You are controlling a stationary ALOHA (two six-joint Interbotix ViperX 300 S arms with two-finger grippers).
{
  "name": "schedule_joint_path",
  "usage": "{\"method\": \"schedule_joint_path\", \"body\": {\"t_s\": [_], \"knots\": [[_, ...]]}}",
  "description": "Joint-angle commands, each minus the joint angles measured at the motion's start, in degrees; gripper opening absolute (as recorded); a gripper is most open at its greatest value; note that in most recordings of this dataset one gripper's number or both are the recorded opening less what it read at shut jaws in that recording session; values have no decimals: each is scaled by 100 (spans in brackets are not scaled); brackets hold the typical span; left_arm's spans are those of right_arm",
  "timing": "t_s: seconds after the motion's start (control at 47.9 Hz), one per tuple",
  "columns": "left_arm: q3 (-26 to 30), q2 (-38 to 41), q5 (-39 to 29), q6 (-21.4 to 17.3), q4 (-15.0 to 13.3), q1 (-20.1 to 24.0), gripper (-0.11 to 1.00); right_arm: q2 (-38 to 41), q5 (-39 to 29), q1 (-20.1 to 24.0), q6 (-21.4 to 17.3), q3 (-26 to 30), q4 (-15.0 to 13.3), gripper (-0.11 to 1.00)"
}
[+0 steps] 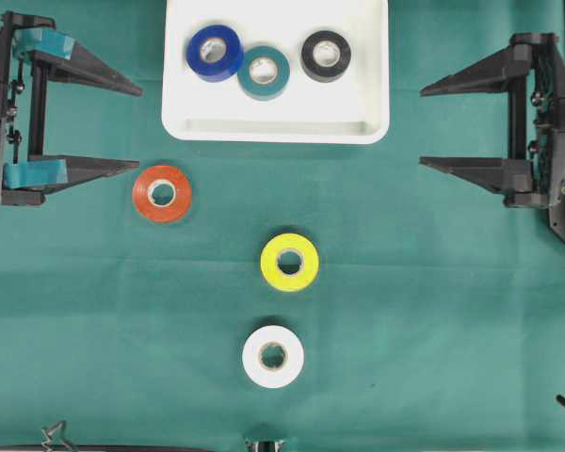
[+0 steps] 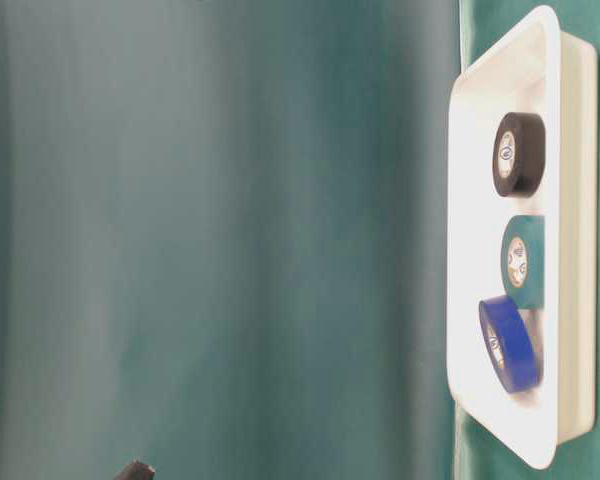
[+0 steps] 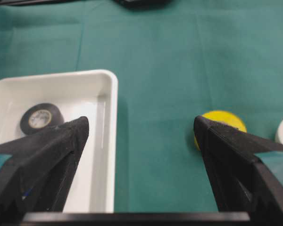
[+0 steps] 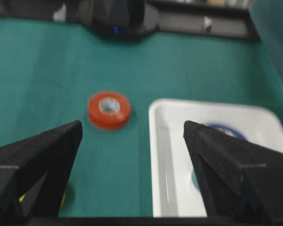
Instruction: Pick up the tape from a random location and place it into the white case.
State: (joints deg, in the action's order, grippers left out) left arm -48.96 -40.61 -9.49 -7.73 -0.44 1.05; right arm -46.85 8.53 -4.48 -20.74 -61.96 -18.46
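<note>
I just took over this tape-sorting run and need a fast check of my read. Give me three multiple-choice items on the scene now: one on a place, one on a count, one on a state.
1. Which roll on the cloth lies nearest the left gripper?
A. yellow roll
B. orange roll
C. white roll

2. How many rolls lie in the white case?
A. two
B. three
C. five

3. How do the two grippers stand?
A. both open, holding nothing
B. left shut on a roll
C. right shut on a roll

Answers:
1 B: the orange roll lies just below that gripper's lower finger, while the yellow roll and white roll lie nearer the middle.
2 B: the blue roll, teal roll and black roll lie inside.
3 A: the left and the right gripper both show spread fingers with nothing between them.
</note>
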Motion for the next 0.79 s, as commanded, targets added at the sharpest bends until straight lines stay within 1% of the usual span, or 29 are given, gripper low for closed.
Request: {"method": "schedule_joint_path", "body": {"t_s": [0.0,0.272,0.439,0.585,0.773], "knots": [[26,-18,176,18,-18,-62,97,-18,193,-9,9,141,-18,87],[-334,-18,800,35,-18,-193,96,97,343,-26,35,105,-18,87],[-650,-18,1292,264,-18,-229,96,193,448,-44,35,44,-18,87],[-809,-18,1477,439,-18,-237,96,237,492,-44,35,0,-18,87],[-853,-18,1591,448,-18,-237,96,237,501,-44,35,-44,-18,87]]}}
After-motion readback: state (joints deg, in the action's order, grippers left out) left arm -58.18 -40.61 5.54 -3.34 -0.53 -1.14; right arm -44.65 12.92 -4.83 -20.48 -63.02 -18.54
